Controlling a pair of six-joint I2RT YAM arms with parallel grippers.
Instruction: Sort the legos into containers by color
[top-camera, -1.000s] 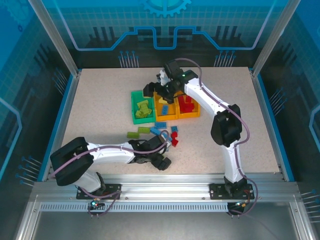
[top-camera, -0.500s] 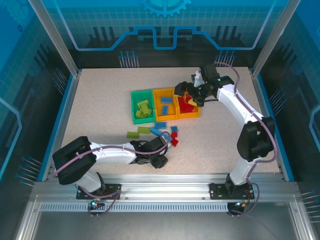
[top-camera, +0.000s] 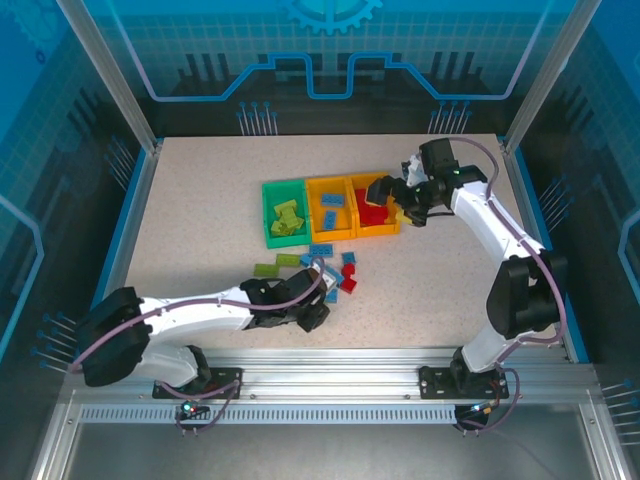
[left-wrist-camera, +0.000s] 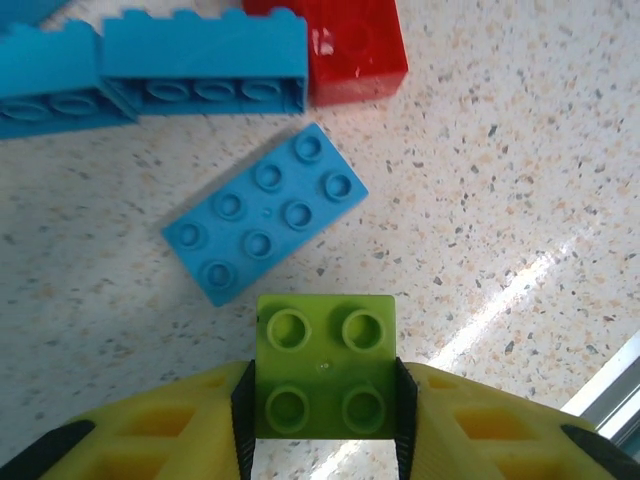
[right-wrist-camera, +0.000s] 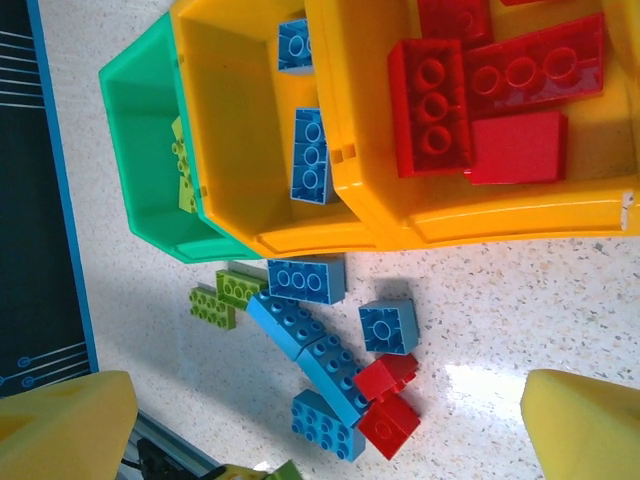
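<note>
Nearest the front edge, the left tool (left-wrist-camera: 323, 405) is clenched on a square lime green brick (left-wrist-camera: 323, 335) with 4 studs, low at the desk (left-wrist-camera: 520, 150); I cannot tell whether the brick has left the surface. Just beyond it lies a blue brick (left-wrist-camera: 265, 213), one of the loose bricks (top-camera: 330, 268) in blue, red and green. Farther back stand 3 joined bins: the green bin (right-wrist-camera: 130, 140) holding green pieces, the middle orange bin (right-wrist-camera: 225, 110) blue ones, the right orange bin (right-wrist-camera: 520, 215) red ones. Beside that last bin hovers the right tool (top-camera: 408, 203), fingers (right-wrist-camera: 585, 425) spread wide, grasping nothing. The step looks like a green pick. Next: lift clear of its neighbours, carry it over the pile and release it into the green bin.
</note>
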